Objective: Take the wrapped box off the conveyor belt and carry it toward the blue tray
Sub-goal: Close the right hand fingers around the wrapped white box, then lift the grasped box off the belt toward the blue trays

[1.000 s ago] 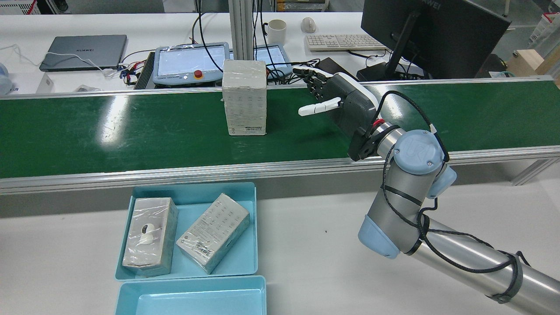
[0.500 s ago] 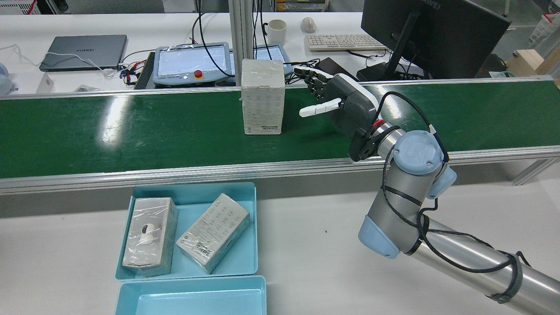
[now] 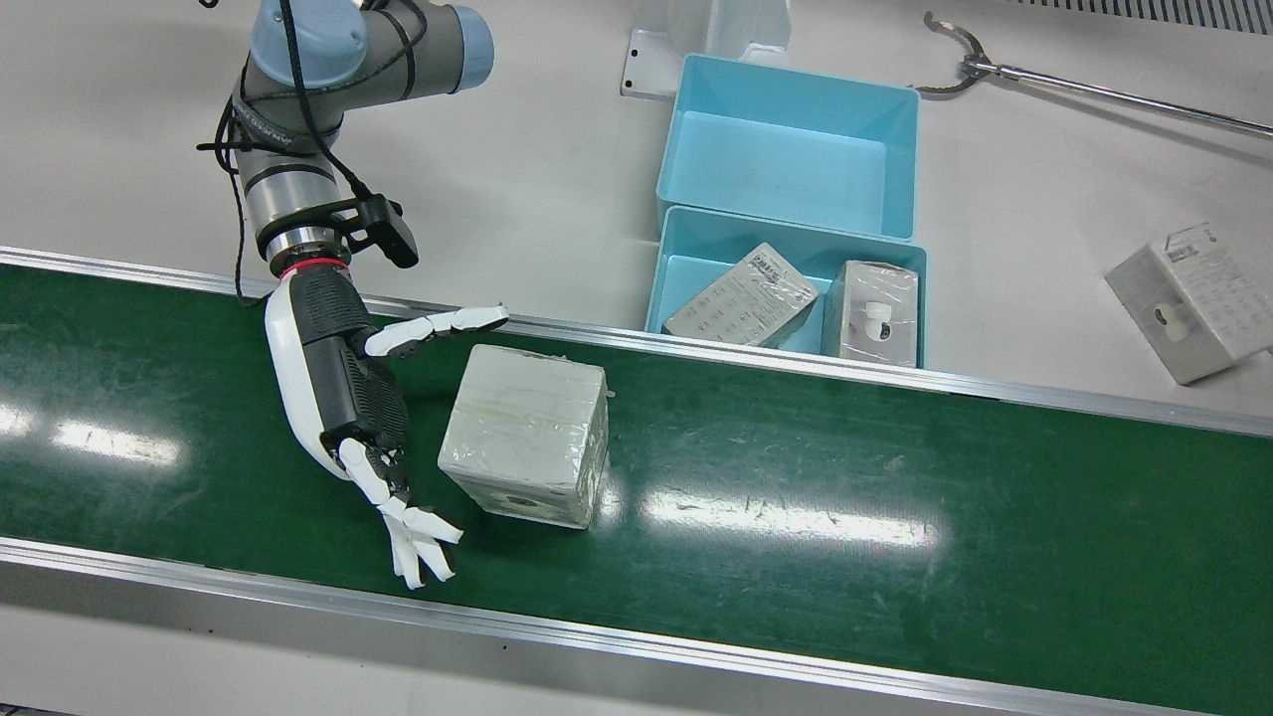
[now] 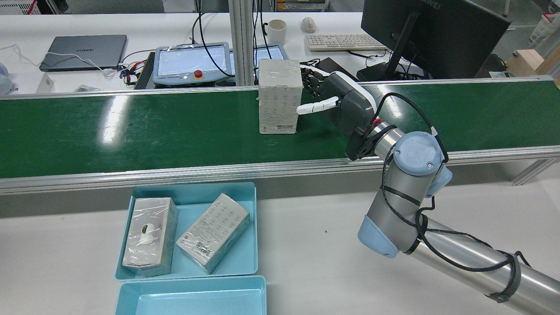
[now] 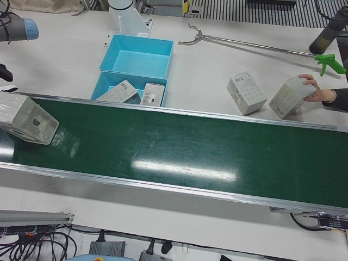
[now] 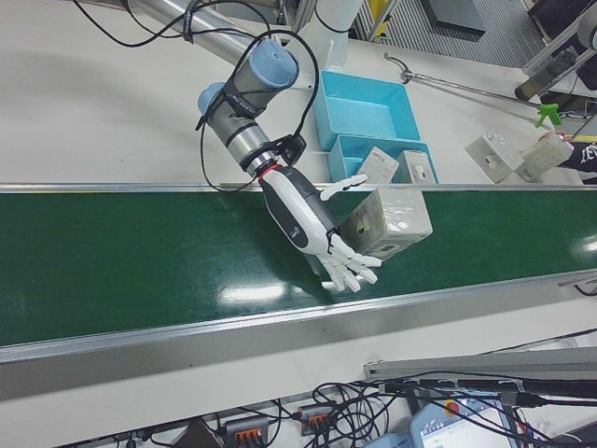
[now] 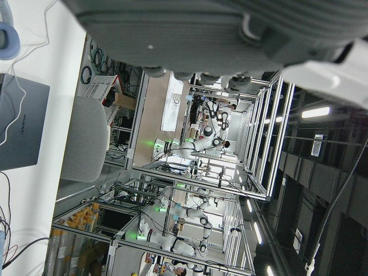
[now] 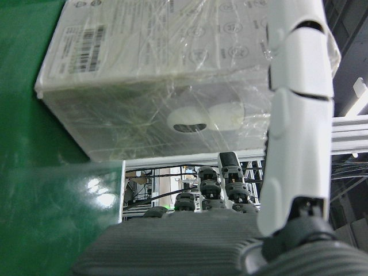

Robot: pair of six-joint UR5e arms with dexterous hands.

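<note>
While my right hand [image 3: 343,398] waits with fingers [image 3: 418,537] spread, the plastic-wrapped white cardboard box [image 3: 527,447] stands upright just beside my open palm, untouched.

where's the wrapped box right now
In the front view the wrapped box stands on the green belt, just right of the open right hand, with the blue tray beyond the belt's rail.

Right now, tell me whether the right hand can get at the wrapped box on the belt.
Probably yes: the right hand is open beside the wrapped box on the conveyor belt, with nothing between them.
</note>
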